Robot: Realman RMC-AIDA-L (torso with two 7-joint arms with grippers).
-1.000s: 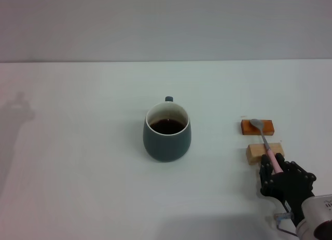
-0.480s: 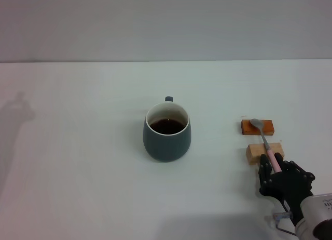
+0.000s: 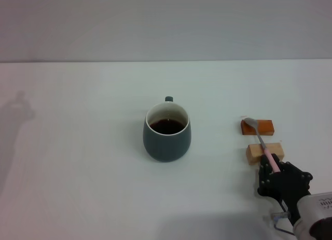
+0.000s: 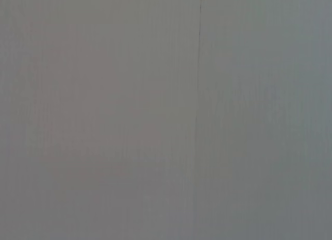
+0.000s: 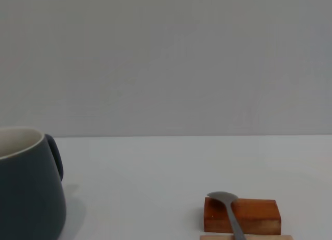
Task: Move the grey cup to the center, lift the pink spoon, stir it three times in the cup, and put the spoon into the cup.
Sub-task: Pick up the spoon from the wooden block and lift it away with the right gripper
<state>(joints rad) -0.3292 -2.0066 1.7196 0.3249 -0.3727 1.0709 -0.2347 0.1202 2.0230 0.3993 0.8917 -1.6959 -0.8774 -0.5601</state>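
Note:
The grey cup (image 3: 167, 132), a rounded dark blue-grey mug with dark brown liquid, stands in the middle of the white table (image 3: 78, 172). Its side and handle show in the right wrist view (image 5: 28, 183). The pink spoon (image 3: 263, 145) slants up from my right gripper (image 3: 272, 170) at the front right. The gripper is shut on the pink handle. The grey metal bowl is raised just above the orange block (image 3: 258, 127), as the right wrist view (image 5: 228, 211) also shows. My left gripper is out of view.
A tan block (image 3: 264, 151) lies just in front of the orange block (image 5: 242, 215), under the spoon's neck. A grey wall (image 3: 166, 22) runs behind the table's far edge. The left wrist view shows only a plain grey surface (image 4: 166, 115).
The spoon's bowl has lifted off the orange block and shifted slightly left. My right gripper has stayed in about the same place.

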